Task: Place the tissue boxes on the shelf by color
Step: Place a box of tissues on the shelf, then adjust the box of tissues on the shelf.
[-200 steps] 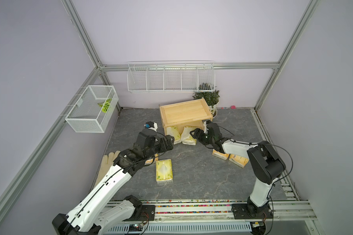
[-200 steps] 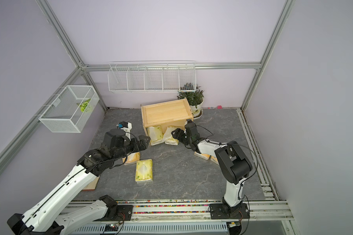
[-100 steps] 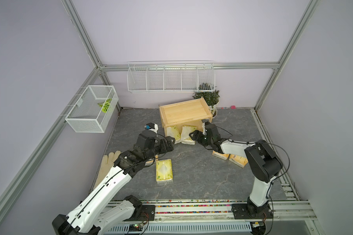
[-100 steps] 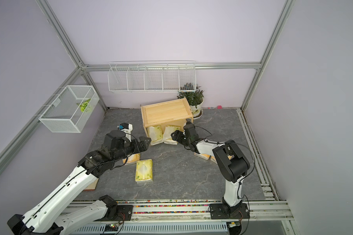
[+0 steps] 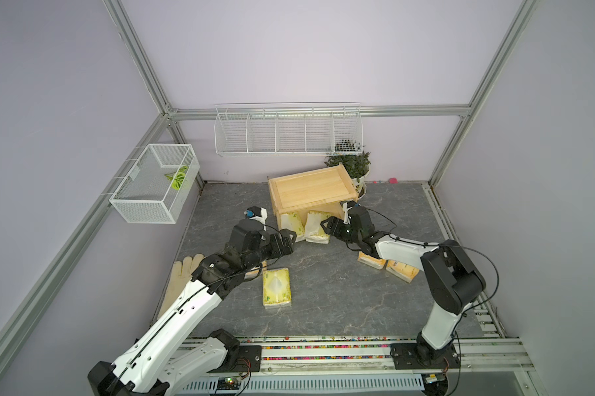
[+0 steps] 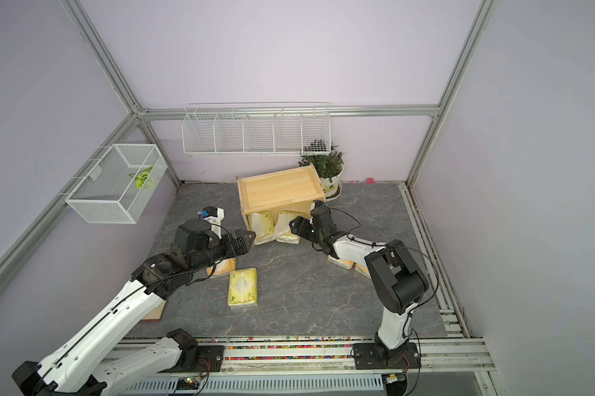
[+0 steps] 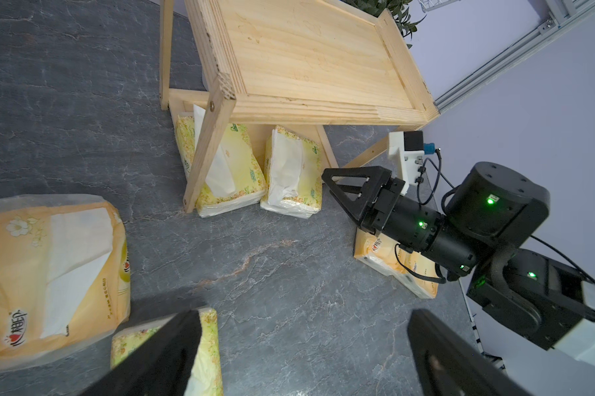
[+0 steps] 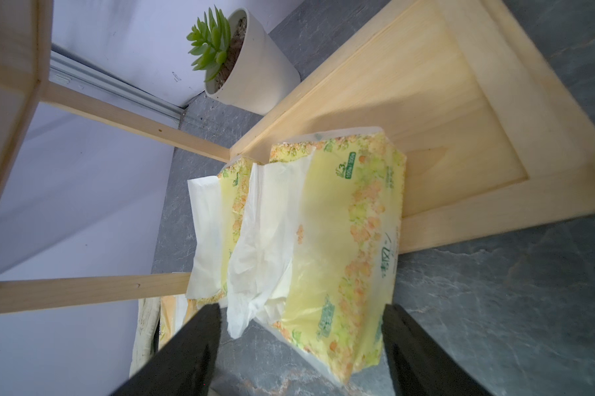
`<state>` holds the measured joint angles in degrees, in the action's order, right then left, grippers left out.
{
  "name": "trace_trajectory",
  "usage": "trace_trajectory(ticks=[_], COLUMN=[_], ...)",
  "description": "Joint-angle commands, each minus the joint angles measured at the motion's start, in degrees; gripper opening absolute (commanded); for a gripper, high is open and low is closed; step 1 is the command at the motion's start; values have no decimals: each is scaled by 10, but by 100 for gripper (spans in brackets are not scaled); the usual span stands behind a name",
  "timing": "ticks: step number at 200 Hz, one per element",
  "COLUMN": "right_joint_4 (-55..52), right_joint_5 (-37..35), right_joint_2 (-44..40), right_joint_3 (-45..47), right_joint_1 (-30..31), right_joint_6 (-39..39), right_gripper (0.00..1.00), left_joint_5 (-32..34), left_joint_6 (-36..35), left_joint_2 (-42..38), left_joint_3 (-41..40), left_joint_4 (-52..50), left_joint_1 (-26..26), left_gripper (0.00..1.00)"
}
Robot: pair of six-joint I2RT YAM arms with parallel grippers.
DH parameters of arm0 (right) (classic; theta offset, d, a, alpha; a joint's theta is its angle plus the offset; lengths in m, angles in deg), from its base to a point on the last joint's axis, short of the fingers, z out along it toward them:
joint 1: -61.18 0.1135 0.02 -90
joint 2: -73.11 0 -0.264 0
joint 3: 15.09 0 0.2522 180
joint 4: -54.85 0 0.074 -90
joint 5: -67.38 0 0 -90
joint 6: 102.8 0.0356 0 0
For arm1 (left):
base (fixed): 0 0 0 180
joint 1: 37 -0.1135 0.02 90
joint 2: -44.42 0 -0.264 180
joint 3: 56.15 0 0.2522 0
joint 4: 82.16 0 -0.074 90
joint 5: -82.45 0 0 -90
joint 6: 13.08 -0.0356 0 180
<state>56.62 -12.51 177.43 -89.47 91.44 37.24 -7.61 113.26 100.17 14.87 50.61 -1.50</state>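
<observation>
The pale wooden shelf (image 5: 311,187) (image 6: 279,192) stands at the back, its top tray bare. Two lemon-yellow tissue boxes (image 5: 291,224) (image 5: 316,226) lean at the front of its lower tier. My right gripper (image 5: 327,226) (image 8: 301,343) is open, its fingers on either side of the near end of the right-hand pack (image 8: 340,240). A third lemon-yellow pack (image 5: 276,287) lies flat on the floor. My left gripper (image 5: 289,240) (image 7: 299,343) hangs open above bare floor. One orange pack (image 7: 49,267) lies under the left arm, and two orange packs (image 5: 371,262) (image 5: 400,271) lie under the right arm.
A cream glove (image 5: 183,271) lies at the floor's left edge. A potted plant (image 5: 352,164) stands behind the shelf's right corner, a small succulent pot (image 8: 251,68) behind the shelf. White wire baskets (image 5: 287,130) (image 5: 155,181) hang on the back and left walls.
My right gripper has hardly moved at the right-hand lemon-yellow pack at the shelf. The left arm has hardly moved.
</observation>
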Motion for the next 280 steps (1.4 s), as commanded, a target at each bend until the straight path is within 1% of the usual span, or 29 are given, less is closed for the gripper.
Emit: trace_trajectory(ticks=[1,27,52,93,120,150,166,186,218,256,280], right_joint_4=[-4,0,4,-8,-40,-63,-61,-51,-12,27,30], right_joint_5=[6,24,26,-5,-13,-16,-31,-42,-49,-62,-70], right_joint_2=[30,54,43,-46,-110,-142,-148,-139,-97,-41,-19], right_joint_3=[-29,-54,-47,18,58,92,109,122,124,109,93], right_joint_1=[5,5,5,7,16,42,62,82,106,111,111], right_joint_6=[-11,-9,-18,-32,-47,-53,-53,-46,-26,-14,-15], right_gripper=[79,79,78,79,79,80,80,80,80,80,80], left_joint_5=[-4,-3,-4,-4,-5,-5,-4,-4,-7,-8,-10], left_joint_6=[-3,0,-1,-5,-9,-14,-14,-17,-17,-18,-18], left_joint_2=[-10,-11,-12,-9,-6,-5,-4,0,10,12,10], left_joint_3=[-7,-9,-11,-10,-7,-7,-6,-2,5,4,1], left_joint_4=[1,1,2,3,3,4,5,8,11,13,14], left_joint_1=[-3,-3,-3,-2,-3,-3,-2,-3,-2,-3,-2], left_gripper=[100,100,100,100,100,100,100,100,100,100,100])
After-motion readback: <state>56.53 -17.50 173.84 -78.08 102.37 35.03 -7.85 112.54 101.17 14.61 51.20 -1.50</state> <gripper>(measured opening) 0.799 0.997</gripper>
